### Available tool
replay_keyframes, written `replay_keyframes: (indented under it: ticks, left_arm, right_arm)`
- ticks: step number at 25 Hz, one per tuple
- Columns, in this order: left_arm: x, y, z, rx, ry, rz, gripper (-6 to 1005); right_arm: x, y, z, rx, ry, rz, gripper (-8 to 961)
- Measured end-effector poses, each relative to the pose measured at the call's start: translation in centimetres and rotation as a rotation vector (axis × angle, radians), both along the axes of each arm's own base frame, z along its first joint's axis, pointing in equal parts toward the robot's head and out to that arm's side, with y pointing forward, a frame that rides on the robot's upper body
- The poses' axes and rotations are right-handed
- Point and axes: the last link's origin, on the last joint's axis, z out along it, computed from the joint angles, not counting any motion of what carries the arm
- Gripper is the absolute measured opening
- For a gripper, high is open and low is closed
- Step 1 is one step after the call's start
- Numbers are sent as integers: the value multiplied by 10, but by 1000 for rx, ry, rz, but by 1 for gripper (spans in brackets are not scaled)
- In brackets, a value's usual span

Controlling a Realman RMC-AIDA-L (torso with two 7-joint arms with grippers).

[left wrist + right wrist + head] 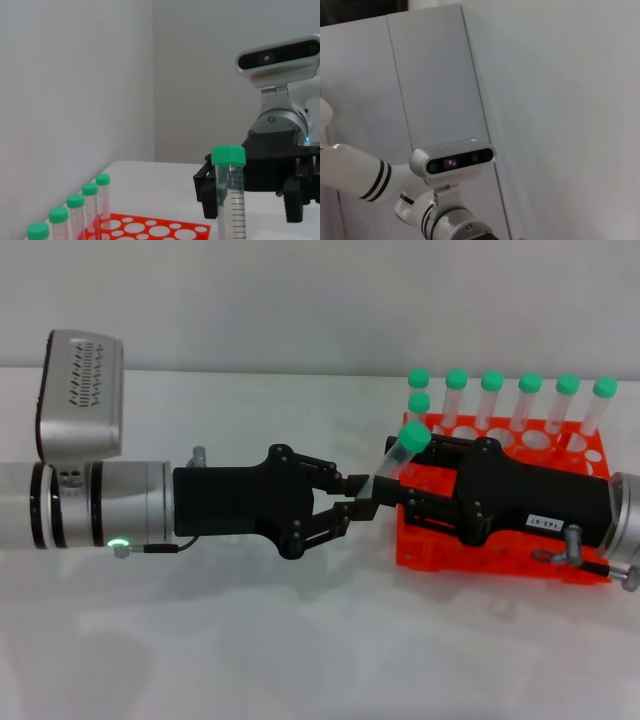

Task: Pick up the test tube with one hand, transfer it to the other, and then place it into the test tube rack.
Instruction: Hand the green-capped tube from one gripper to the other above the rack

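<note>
The test tube [392,462], clear with a green cap, tilts in the air just left of the orange-red test tube rack [440,545]. My left gripper [362,497], the one hand with the green light, is shut on the tube's lower end. My right gripper [400,475], the other, bearing the white label, reaches over the rack and stands open with its fingers on either side of the tube's upper part. In the left wrist view the test tube [229,200] stands upright close by, the right gripper [248,200] spread open behind it and the test tube rack [150,230] below.
Several green-capped tubes [492,400] stand along the rack's far row, and one more [418,405] at its left end; the same tubes [82,200] show in the left wrist view. The left arm's camera housing [80,390] juts up at far left. The right wrist view shows only that camera [452,161], the left arm and wall.
</note>
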Motion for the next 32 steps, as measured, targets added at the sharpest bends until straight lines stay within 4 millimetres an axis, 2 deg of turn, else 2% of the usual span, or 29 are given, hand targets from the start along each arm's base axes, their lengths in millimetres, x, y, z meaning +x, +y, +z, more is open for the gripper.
replay_keyframes:
  ticks: [17,19,25,32]
  left_arm:
    - [4,-1,-4,-23,7,-15,200]
    - [3,-1,-4,-24,7,-15,200]
    - [2,-2,-4,-25,7,-12,200]
    - [1,-3,-4,-27,5,-11,200]
  right_arm:
    - [6,0,-1,15,-13,-20,434]
    - [6,-1,-1,18,-13,-18,345]
    - [8,-3,-1,23,-15,-13,203]
    - [9,-4,-2,16,-13,-15,204]
